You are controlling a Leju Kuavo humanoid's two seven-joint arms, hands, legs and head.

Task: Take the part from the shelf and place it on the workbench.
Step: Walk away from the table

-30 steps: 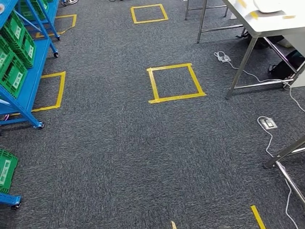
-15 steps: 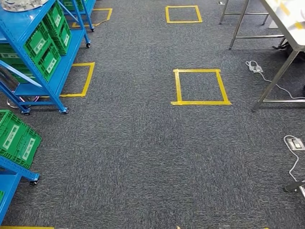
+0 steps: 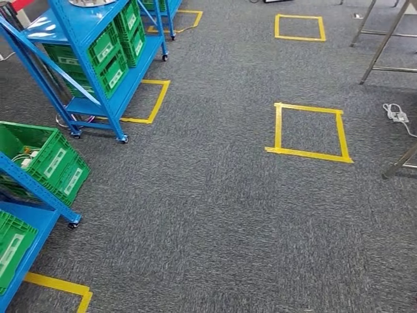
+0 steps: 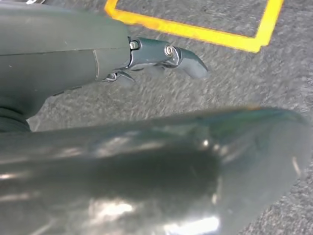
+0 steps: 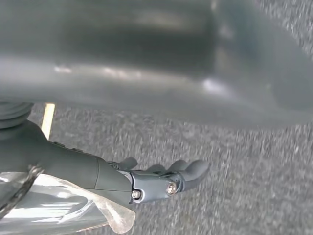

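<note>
A blue wheeled shelf [image 3: 83, 29] stands at the upper left of the head view with green crates [image 3: 112, 55] on its levels. A silvery round thing [image 3: 91, 2] lies on its top board, cut off by the frame edge. A second blue shelf [image 3: 29, 186] at the near left stands beside a green crate [image 3: 47, 160] with small white items inside. In the left wrist view my left hand [image 4: 158, 54] hangs over the carpet, fingers stretched out, holding nothing. My right hand [image 5: 158, 178] hangs the same way in the right wrist view, fingers straight and empty.
Yellow tape squares [image 3: 309, 132] mark the grey carpet in the middle and far back. Metal table legs [image 3: 381, 45] stand at the upper right, with a white power strip and cable [image 3: 397, 115] on the floor beside them. A tape strip [image 3: 58, 285] lies near the closest shelf.
The camera has swung left: the shelves have slid further into the picture and the table has slipped off to the right. The things themselves have not moved.
</note>
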